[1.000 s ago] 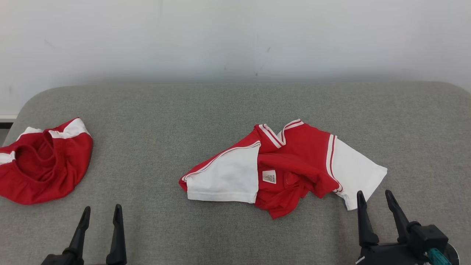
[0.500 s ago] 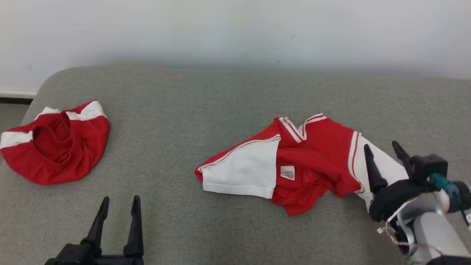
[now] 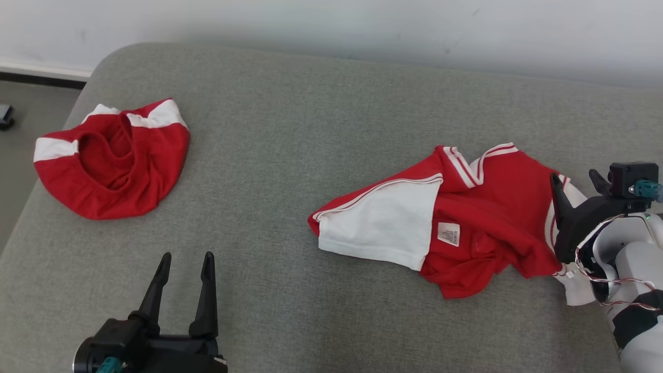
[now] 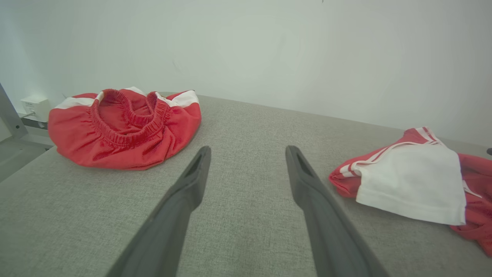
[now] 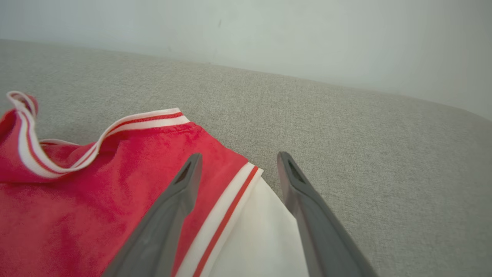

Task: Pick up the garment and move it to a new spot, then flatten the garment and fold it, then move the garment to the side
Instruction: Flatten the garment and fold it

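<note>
One crumpled garment (image 3: 492, 207) lies beneath right pincer (image 3: 574, 176), prongs spread apart.

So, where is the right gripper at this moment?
In the head view the right gripper is at the right edge, open, over the white sleeve of the red shirt on the grey cushion.

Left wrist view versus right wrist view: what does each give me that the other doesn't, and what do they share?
Left wrist view: the red shorts bunched at its left, and the open left end effector pointing over bare grey cushion. Right wrist view: the open right end effector, its fingers either side of a striped sleeve seam. Shared: the red-and-white shirt, the cushion and the white wall.
</note>
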You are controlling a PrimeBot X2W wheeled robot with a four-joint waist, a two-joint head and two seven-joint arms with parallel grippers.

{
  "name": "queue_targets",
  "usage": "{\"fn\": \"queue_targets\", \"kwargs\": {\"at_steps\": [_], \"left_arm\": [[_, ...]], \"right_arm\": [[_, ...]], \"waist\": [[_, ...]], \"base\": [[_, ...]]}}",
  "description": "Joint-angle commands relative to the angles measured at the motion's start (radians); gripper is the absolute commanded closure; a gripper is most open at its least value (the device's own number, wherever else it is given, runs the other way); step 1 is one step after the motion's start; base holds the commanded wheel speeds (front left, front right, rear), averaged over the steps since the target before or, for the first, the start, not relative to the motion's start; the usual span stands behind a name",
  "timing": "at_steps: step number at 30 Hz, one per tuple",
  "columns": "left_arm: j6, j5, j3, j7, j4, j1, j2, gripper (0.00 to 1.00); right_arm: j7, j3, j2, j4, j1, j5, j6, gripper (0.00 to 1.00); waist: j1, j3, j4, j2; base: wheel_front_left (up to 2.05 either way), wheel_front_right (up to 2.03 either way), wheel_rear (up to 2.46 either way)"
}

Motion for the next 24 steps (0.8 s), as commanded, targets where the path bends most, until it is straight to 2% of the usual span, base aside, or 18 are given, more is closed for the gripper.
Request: {"fn": "queue_targets", "kwargs": {"at_steps": [1, 9, 16, 17, 18, 21, 24], "left_arm": [[0.001, -0.016, 0.000, -0.003, 0.001, -0.012, -0.001, 0.00], [0.001, -0.016, -0.011, -0.003, 0.008, -0.034, -0.001, 0.00], [0.001, -0.016, -0.011, -0.003, 0.013, -0.045, 0.005, 0.00], [0.001, -0.017, -0.010, -0.003, 0.014, -0.045, 0.005, 0.00], [0.001, -0.017, -0.009, -0.003, 0.015, -0.046, 0.006, 0.00], [0.001, -0.019, -0.004, -0.003, 0.017, -0.047, 0.008, 0.00], [0.001, -0.017, 0.007, -0.003, 0.017, -0.038, 0.009, 0.00]], "right_arm": [[-0.004, 0.004, -0.006, 0.012, -0.010, 0.001, -0.002, 0.00], [-0.038, 0.001, -0.021, 0.207, -0.092, 0.001, -0.002, 0.00], [-0.002, 0.004, -0.016, 0.351, -0.138, -0.014, -0.002, 0.00], [0.005, 0.003, -0.008, 0.368, -0.144, -0.006, -0.002, 0.71], [0.012, 0.003, -0.005, 0.380, -0.149, -0.001, -0.002, 1.00], [0.007, -0.008, -0.006, 0.402, -0.163, 0.025, -0.002, 1.00], [-0.050, -0.023, -0.036, 0.394, -0.189, 0.048, -0.003, 1.00]], "waist": [[-0.0002, 0.025, 0.026, -0.0002], [-0.0002, 0.045, 0.046, -0.0002], [-0.0002, 0.054, 0.052, -0.0002], [-0.0002, 0.054, 0.052, -0.0002], [-0.0002, 0.055, 0.052, -0.0002], [-0.0002, 0.053, 0.047, -0.0002], [-0.0002, 0.046, 0.038, -0.0002]], "base": [[0.00, 0.00, 0.00], [0.00, 0.00, 0.00], [0.00, 0.00, 0.00], [0.00, 0.00, 0.00], [0.00, 0.00, 0.00], [0.00, 0.00, 0.00], [0.00, 0.00, 0.00]]}}
